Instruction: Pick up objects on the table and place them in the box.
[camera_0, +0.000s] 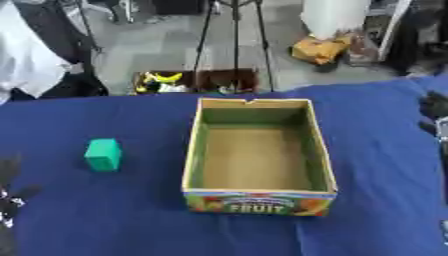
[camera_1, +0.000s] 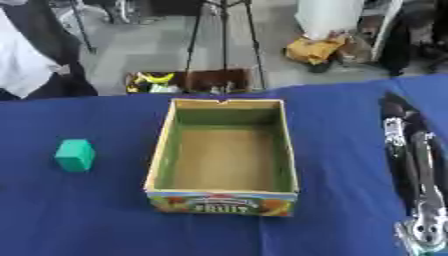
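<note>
At the desk's (camera_0: 105, 220) near left edge, dark parts of the left hand (camera_0: 10, 197) show, mostly cut off; its fingers cannot be made out. Along the right edge in the right eye view lies the right hand (camera_1: 411, 150), fingers straight and relaxed. Mid-desk stands an empty cardboard box (camera_0: 188, 165). Well to its left sits a small green block (camera_0: 103, 154), probably light, stiff and smooth-sided; opposite flat faces look best to pinch. Its far side is hidden.
</note>
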